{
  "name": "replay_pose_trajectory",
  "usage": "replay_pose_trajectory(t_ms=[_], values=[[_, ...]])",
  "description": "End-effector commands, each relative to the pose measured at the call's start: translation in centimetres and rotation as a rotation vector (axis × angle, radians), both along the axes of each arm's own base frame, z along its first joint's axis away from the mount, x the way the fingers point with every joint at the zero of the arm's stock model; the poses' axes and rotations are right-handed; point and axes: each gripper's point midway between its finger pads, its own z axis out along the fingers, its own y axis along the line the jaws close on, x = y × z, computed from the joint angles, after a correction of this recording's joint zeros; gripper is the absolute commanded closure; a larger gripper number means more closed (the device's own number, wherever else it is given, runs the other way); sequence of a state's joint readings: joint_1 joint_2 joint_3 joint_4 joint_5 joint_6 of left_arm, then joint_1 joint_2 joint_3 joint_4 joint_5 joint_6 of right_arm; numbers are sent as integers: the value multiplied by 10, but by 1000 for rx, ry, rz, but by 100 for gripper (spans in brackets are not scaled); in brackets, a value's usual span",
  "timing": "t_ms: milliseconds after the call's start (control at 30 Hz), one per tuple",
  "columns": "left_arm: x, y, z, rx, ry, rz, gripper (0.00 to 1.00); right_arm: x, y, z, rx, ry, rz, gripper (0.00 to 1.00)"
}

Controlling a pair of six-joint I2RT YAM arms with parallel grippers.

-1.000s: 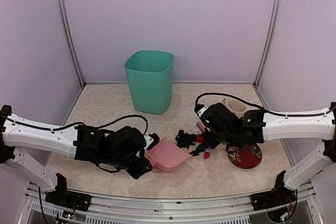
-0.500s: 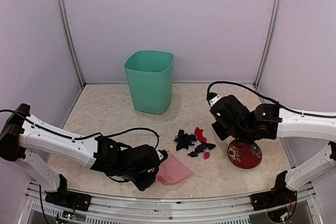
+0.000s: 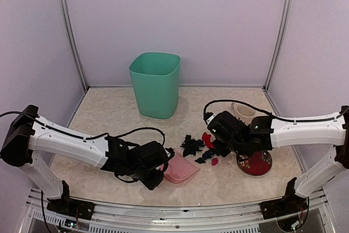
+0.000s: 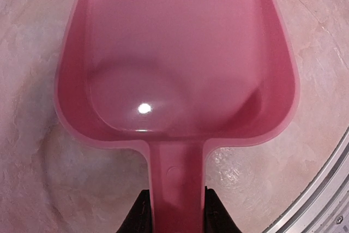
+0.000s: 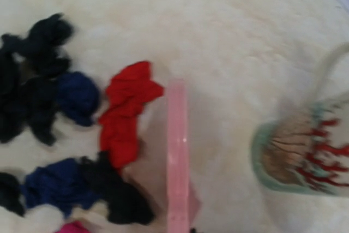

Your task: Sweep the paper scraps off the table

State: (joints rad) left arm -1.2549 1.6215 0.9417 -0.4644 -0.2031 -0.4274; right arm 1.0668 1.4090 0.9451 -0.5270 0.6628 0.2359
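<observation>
The paper scraps (image 3: 200, 149), black, red, blue and magenta, lie in a loose heap on the table (image 3: 109, 114) right of centre. My left gripper (image 3: 157, 175) is shut on the handle of the pink dustpan (image 3: 181, 171), which lies flat just left of the heap; in the left wrist view the pan (image 4: 177, 64) is empty and its handle sits between my fingers (image 4: 140, 216). My right gripper (image 3: 216, 144) holds the pink brush (image 5: 177, 156) upright on the right edge of the scraps (image 5: 126, 113). Its fingers are almost hidden.
A teal waste bin (image 3: 155, 84) stands at the back centre. A cup (image 3: 244, 112) stands behind the right arm; it also shows in the right wrist view (image 5: 302, 154). A red patterned plate (image 3: 254, 162) lies right of the scraps. The metal rail (image 3: 174, 210) runs along the front.
The left gripper pulled the dustpan toward the front edge and then nudged it back toward the heap. The right gripper swung away right and has come back to the scraps.
</observation>
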Motion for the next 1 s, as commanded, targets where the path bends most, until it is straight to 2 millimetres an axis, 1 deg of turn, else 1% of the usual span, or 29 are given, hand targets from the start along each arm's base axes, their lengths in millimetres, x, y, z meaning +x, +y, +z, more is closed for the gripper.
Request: replay_pose_trajectory(t_ms=[0,133,267,433,600,700,767,900,967], values=[[9,-9,-2,-13,-6,-23,100,-2,33,-7,54,36,99,100],[17,-9,-5,-19,-6,-11,100,-11,60,-10,101,95,218,100],[25,-9,-4,-33,-15,-20,100,-23,82,-6,155,135,327,100],[30,-12,-8,-43,-12,-26,100,-39,97,-6,172,184,431,100],[30,-14,-14,-44,-9,-41,100,-54,110,5,202,200,525,100],[29,-13,-16,-43,-6,-43,100,-60,113,15,215,196,558,100],[29,-11,-18,-40,-4,-42,100,-61,110,23,213,181,558,100],[27,-8,-19,-39,-2,-40,100,-59,100,42,213,142,538,100],[26,-7,-18,-38,1,-39,100,-56,90,52,206,108,507,100]])
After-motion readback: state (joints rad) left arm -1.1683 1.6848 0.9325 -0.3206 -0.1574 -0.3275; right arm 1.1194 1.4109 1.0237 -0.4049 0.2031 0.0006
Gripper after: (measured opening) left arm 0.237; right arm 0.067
